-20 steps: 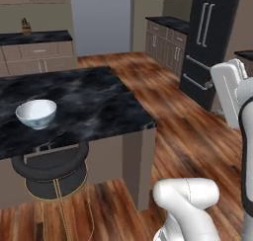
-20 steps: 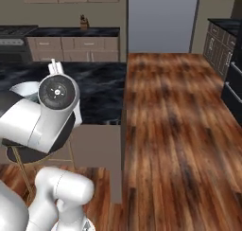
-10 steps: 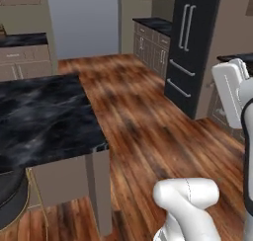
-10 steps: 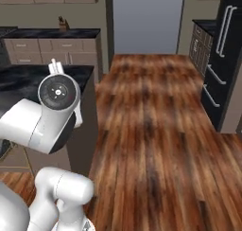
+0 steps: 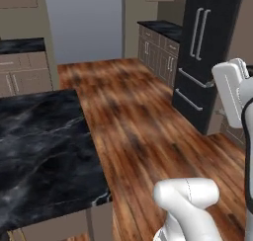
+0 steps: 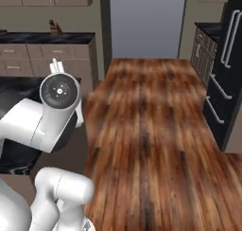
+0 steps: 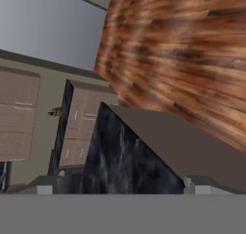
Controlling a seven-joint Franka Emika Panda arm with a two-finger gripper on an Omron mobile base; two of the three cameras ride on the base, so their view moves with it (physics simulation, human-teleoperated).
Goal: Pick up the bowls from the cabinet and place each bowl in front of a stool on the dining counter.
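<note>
At the left of the left base view I see the dining counter [image 5: 44, 151], a black slab with white veins whose long axis runs from left to right, with its right edge overhanging the wooden floor [image 5: 148, 126]. Its near right corner sits just left of my arm's white elbow [image 5: 185, 195]. From the right base view I catch that same counter [image 6: 19, 126] as a dark patch behind my arm's round joint cap [image 6: 59, 90], on the left of the picture.

Through the hand view the counter [image 7: 125, 156] comes up as a dark marbled wedge with its grey-brown side panel facing me, lying directly ahead of the gripper [image 7: 117, 185] and between the two finger tips. Those tips stand well apart at the bottom of that view, so I read the jaws as spread wide with nothing between them.

Far along the back wall stands a black-topped counter [image 6: 45, 37] over beige drawers, carrying a small brown object [image 6: 54, 25] too tiny for me to identify. To the right, a tall black refrigerator [image 5: 210, 57] with paired silver handles faces the floor, and beyond it another run of base cabinets [image 5: 158, 47] with a dark top reaches toward the far wall. Between the two sides a plain pale grey-blue panel [image 6: 146, 22] fills the far end of the room.
</note>
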